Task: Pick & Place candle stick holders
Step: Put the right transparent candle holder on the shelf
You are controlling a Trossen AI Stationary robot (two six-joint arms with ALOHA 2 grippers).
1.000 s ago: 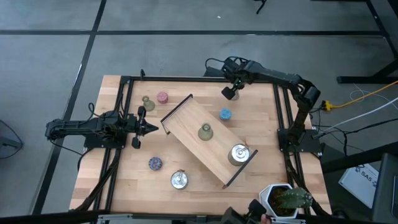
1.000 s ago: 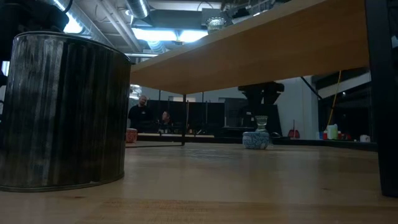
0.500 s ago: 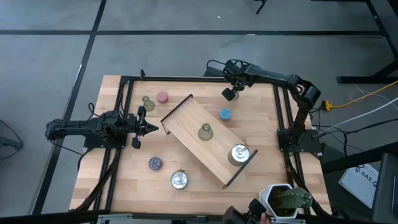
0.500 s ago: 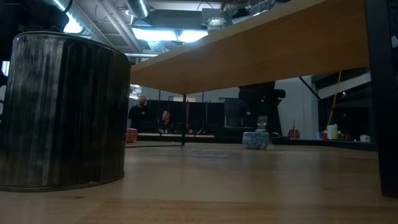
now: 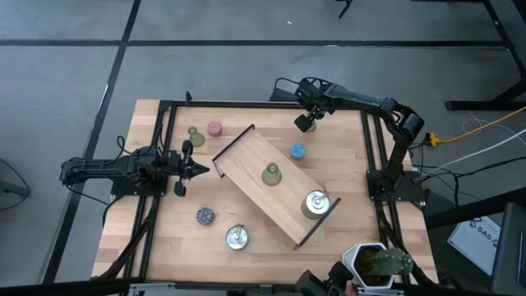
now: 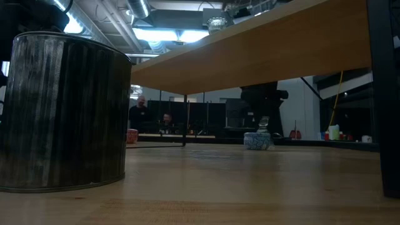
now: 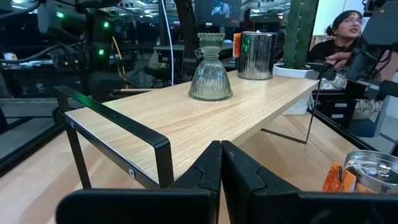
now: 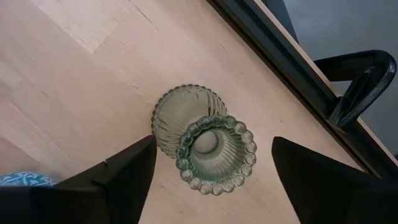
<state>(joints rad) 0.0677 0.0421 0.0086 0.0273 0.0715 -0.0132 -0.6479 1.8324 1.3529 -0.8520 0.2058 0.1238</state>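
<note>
While the left gripper (image 5: 200,169) waited with its jaws together near the table's (image 5: 255,238) left edge, the right gripper (image 8: 214,163) hung over an olive-green holder (image 8: 202,140) by the far edge. Its jaws stood apart on either side of that tilted holder, not touching it. Another olive-green holder (image 5: 272,174) and a silver one (image 5: 316,202) stood on the wooden tray (image 5: 246,160).

Between my dark fingers (image 8: 130,180) sits a pale olive-green ribbed glass holder (image 8: 202,140) with a beaded rim, on light wood-grain table (image 8: 74,74). Nearby, a blue speckled holder (image 5: 297,151); far left, a pink one (image 5: 214,128).
</note>
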